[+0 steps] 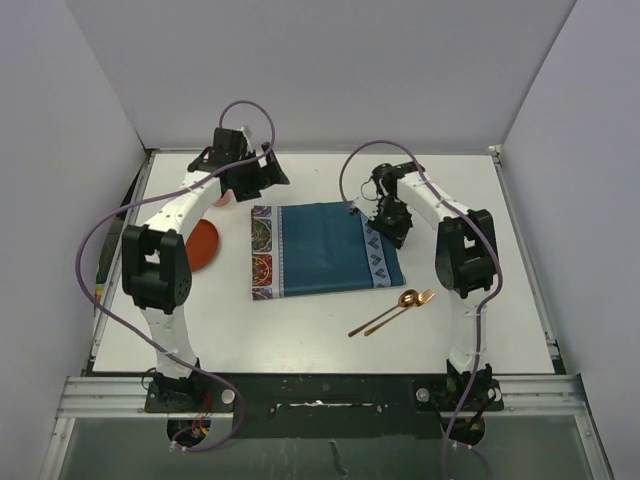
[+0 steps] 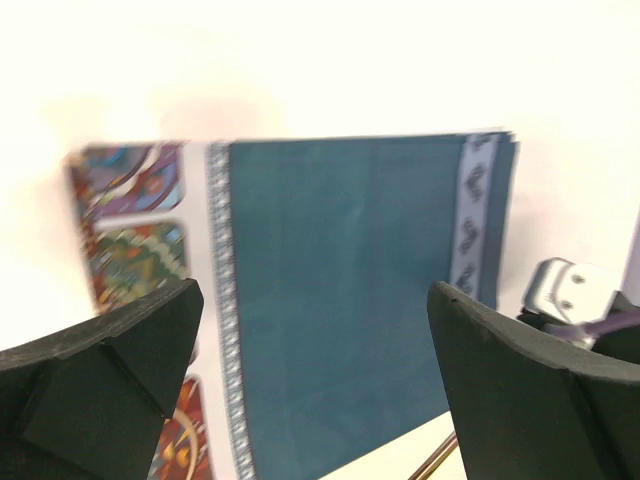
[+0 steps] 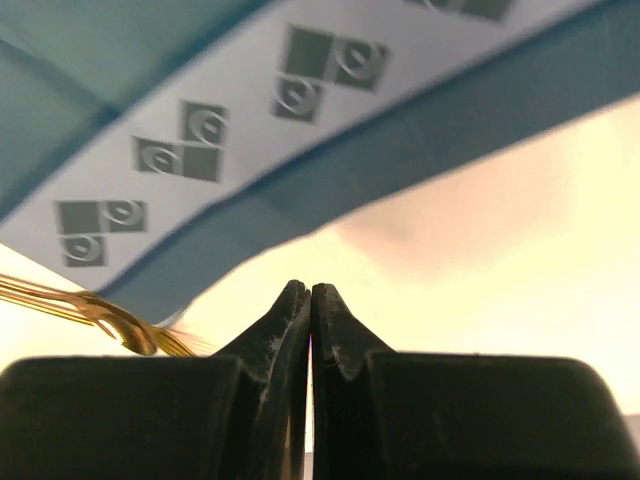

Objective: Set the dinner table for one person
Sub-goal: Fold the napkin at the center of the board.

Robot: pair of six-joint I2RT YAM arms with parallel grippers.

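Tabletop — white, plain, edged in thin metal — fills the space between the grey walls and carries everything here. A teal placemat with patterned ends lies flat near its middle. The left claw hangs beyond the mat's far left corner, fingers spread wide with nothing between them. The right claw sits low at the mat's right patterned end — fingers pressed together, gripping nothing. A copper spoon and fork lie side by side just off the mat's near right corner, not touching it. A red plate rests left of the mat, partly hidden by the left arm.
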